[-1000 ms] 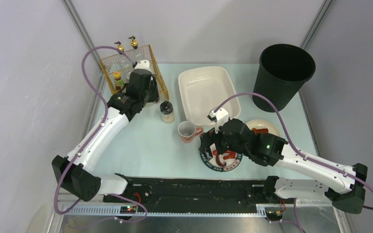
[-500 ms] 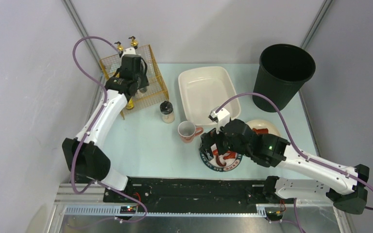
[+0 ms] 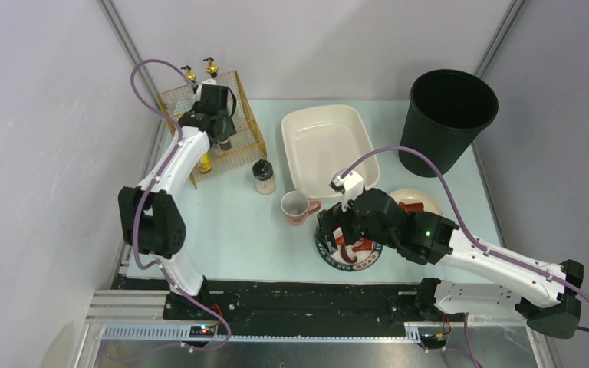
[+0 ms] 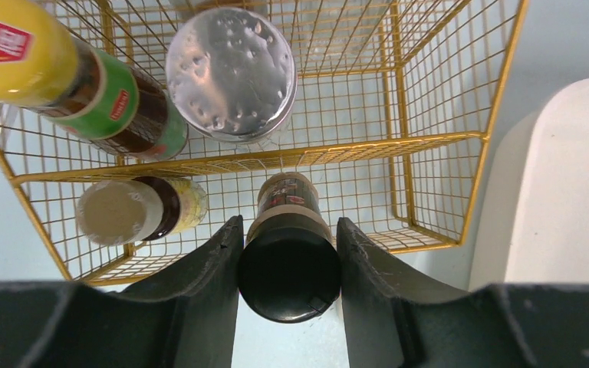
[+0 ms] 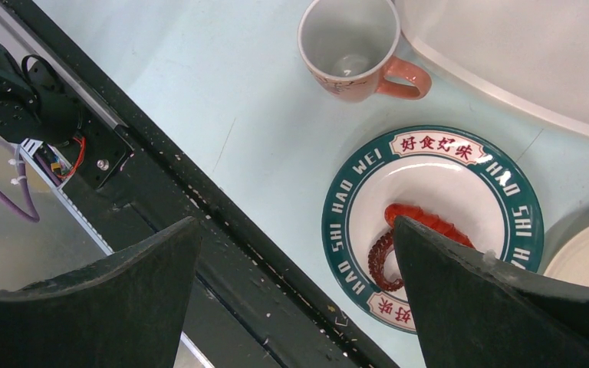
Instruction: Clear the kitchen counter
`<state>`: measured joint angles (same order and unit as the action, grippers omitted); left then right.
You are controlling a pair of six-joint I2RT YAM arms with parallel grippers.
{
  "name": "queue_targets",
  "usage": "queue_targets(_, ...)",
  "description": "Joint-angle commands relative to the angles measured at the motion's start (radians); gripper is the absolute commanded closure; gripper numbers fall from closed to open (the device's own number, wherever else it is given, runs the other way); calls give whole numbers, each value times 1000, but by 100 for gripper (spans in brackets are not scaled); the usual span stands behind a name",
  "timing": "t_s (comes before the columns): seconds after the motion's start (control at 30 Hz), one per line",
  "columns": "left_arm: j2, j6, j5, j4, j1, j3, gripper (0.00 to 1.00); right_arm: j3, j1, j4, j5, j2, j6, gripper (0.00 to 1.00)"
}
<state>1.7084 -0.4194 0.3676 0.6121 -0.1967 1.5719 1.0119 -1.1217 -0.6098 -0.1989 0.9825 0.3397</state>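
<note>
Position change: my left pincer [image 4: 289, 230], clamped on the black-capped brown glass jar [image 4: 289, 280], has swung from the basket's near side to above the gold wire basket [image 4: 437, 138], apparently over its front compartment. My right pincer [image 5: 295, 222] hangs open, unmoved. The pale mint-blue kitchen counter [image 3: 230, 230] still carries crockery, so clearing is partial.

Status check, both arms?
Left tool shut on black-capped jar over wire basket. Right tool open above plate. Kitchen counter uncleared: mug, spice jar out.
</note>
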Motion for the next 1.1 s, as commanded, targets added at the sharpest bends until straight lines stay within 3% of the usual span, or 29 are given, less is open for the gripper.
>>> queue_targets(0.0,43,-33,16,-20,9,38,93,-6,-5,18,-17,-19,-4,0)
queue_targets(0.23,103,-44,13,-20,10,42,89,-27,-4,26,-16,-29,3,0)
queue_targets(0.4,126,-54,7,-21,10,33,77,-27,-3,27,-17,-33,2,0)
queue_targets(0.5,133,-61,10,-21,9,22,65,-28,-4,26,-17,-32,2,0)
queue_targets(0.97,157,-50,9,-20,10,-24,44,-28,-4,29,-13,-32,10,0)
queue_targets(1.07,162,-42,1,-21,10,-26,34,-27,-4,28,-15,-32,7,0)
